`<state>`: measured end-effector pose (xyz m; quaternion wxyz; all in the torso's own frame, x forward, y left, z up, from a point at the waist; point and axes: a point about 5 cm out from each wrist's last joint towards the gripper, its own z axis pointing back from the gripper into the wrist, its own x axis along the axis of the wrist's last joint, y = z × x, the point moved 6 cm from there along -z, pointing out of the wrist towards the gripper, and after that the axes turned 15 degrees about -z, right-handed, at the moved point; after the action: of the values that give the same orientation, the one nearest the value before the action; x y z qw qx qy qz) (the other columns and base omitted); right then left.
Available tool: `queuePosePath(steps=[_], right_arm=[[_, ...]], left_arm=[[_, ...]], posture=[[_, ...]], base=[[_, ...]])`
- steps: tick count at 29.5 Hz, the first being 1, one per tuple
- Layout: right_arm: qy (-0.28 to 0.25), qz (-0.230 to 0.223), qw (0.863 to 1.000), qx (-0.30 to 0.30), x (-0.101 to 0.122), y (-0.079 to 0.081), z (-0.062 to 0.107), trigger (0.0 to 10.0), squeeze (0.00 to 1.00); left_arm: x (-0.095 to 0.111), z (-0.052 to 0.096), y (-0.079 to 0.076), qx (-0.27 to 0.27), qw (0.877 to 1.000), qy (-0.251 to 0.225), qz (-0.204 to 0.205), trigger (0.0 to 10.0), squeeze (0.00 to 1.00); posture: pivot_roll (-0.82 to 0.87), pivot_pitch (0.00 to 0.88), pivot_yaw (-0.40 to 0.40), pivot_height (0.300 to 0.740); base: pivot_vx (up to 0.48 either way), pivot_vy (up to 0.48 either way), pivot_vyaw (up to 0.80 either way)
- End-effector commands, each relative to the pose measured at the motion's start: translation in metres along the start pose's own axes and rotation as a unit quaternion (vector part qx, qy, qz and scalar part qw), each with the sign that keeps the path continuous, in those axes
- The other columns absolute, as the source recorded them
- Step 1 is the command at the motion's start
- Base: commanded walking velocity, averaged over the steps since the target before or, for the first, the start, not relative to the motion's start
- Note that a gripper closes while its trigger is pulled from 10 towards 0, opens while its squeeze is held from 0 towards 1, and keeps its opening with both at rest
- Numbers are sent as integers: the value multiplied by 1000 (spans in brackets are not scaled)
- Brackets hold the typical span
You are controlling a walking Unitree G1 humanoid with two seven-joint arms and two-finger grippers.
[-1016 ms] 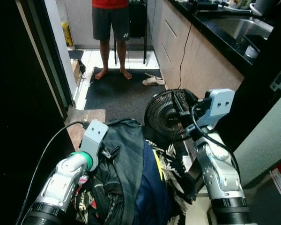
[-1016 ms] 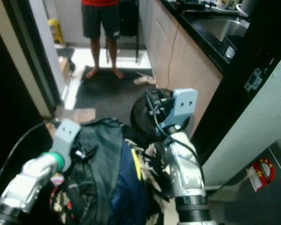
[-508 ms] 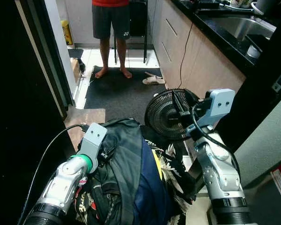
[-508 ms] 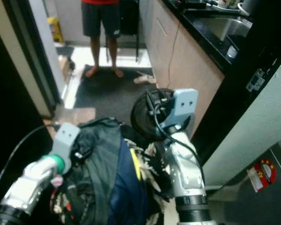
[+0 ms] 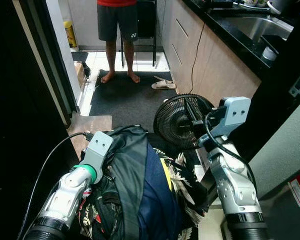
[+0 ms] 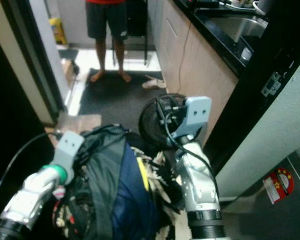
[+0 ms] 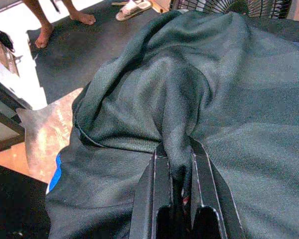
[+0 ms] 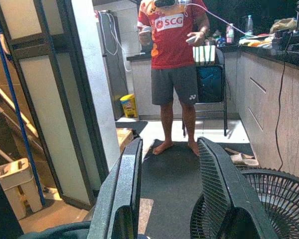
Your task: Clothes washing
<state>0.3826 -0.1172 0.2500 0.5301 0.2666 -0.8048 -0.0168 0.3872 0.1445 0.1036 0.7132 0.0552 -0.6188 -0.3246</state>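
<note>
The left gripper (image 7: 181,172) pinches a fold of dark green clothing (image 5: 130,165); the right gripper (image 8: 172,199) gapes wide, apparently holding nothing, above the fan (image 5: 182,121).

"SCG" on person's red shirt (image 8: 172,30)

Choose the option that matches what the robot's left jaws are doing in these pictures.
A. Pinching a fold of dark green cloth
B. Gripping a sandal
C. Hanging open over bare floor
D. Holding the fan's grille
A: in the left wrist view the left gripper has its two black fingers closed on a ridge of the dark green garment, part of the clothes pile carried in front of the robot.
</note>
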Motion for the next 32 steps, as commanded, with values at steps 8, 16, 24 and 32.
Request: queuePosePath(steps=[8,16,24,32], right_arm=[[-3,-2,1000,0,-2,2,1,10000,0],[0,-8,1000,1,-5,3,2,10000,0],[0,-8,1000,7,-3,5,-2,10000,0],[-11,-8,1000,8,3,7,-4,10000,0]], left_arm=[[2,2,18,37,999,-1,-6,0,0],[49,6,40,84,993,-82,-5,10000,0],[156,33,75,137,955,-260,36,10000,0],[235,62,80,117,917,-377,53,10000,0]], posture=[[-51,75,36,740],[-25,74,23,740],[-23,75,15,740],[-20,73,14,740]], base=[[0,0,0],[0,0,0],[0,0,0],[0,0,0]])
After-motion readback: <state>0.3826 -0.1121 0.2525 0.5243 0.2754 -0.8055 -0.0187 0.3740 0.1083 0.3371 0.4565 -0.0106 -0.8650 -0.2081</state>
